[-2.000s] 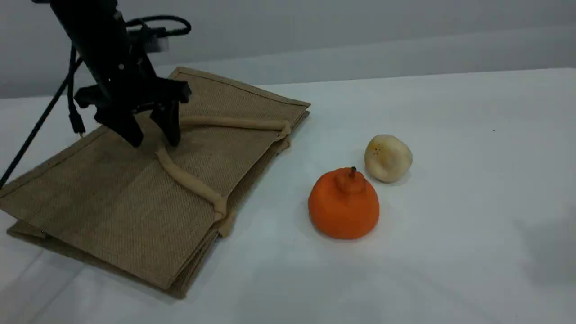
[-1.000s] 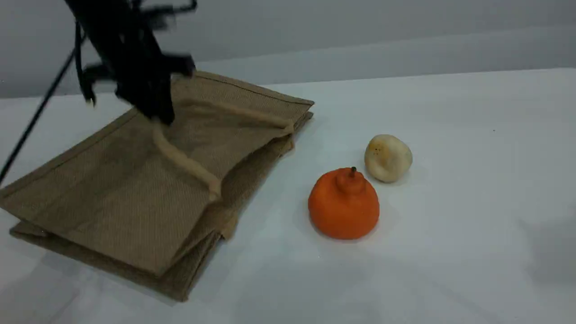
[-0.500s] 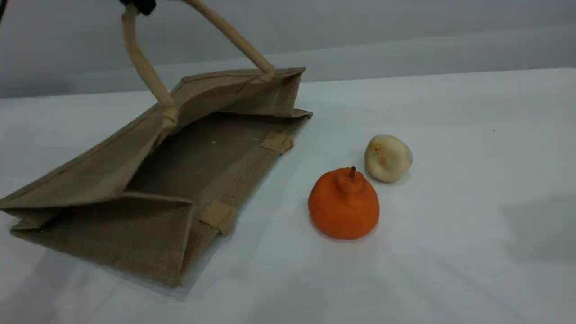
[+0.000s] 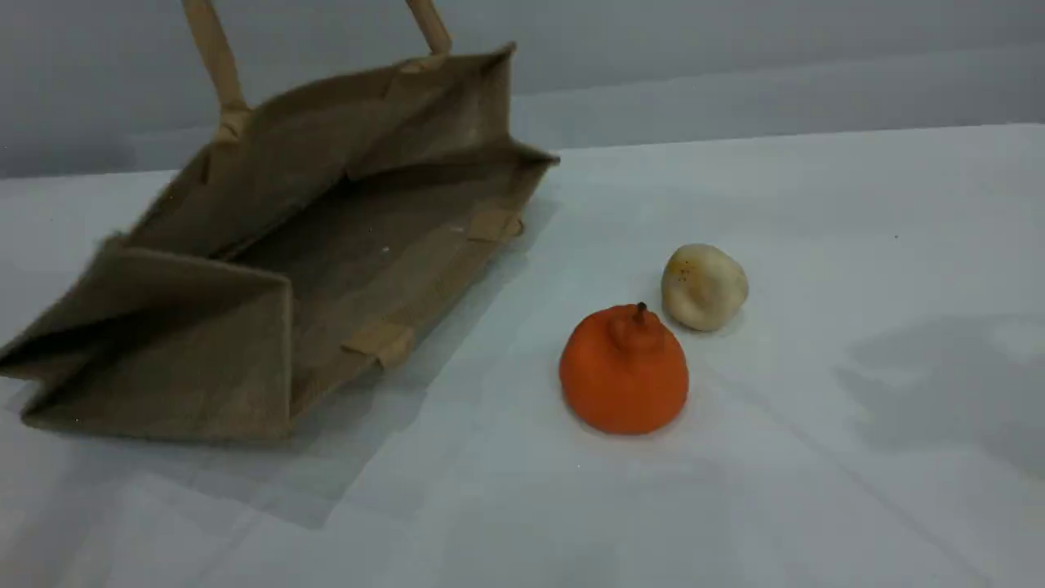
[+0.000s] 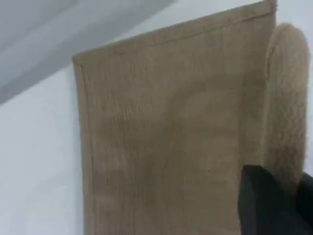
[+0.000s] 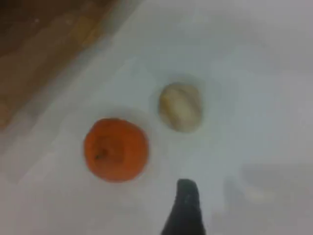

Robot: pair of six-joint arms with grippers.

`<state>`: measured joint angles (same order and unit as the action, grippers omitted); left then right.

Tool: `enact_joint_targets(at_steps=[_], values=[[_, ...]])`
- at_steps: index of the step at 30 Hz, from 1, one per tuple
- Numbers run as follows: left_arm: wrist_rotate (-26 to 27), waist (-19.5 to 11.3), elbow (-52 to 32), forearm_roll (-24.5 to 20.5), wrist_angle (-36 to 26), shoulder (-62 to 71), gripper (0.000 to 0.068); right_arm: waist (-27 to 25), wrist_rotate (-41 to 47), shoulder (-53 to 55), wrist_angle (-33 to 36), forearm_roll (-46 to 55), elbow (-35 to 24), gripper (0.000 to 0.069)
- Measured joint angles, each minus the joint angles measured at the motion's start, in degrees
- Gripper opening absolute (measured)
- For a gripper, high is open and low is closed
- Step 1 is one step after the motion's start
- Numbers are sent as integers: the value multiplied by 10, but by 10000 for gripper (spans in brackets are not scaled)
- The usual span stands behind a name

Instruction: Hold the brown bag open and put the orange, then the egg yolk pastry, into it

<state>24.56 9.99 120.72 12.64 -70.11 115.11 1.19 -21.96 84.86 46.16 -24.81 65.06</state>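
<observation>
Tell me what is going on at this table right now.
The left gripper is shut on a beige padded loop handle of the tan woven jute bag, holding its mouth open toward the food. The bright orange fruit and the small pale egg yolk pastry sit on the white table, untouched. The right gripper hangs open above them, empty.

Tan woven jute tote bag (image 4: pixel 245 269) left on white desk (image 4: pixel 816 245); round orange fruit (image 4: pixel 624 371) right of it, pale rounded pastry (image 4: pixel 704 287) just behind-right.
</observation>
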Motion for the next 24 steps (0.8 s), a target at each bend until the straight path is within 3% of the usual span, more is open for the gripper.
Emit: enact_joint_targets(at_steps=[11,19,24], values=[[96,0,0,61,0,-38,86,0,-105,44,50,-126,-1,533],[183,0,0,100,0,-52,86,11,-118,62,70,-149,-1,533],[188,0,0,100,0,-52,86,48,-132,89,61,-147,-1,533]])
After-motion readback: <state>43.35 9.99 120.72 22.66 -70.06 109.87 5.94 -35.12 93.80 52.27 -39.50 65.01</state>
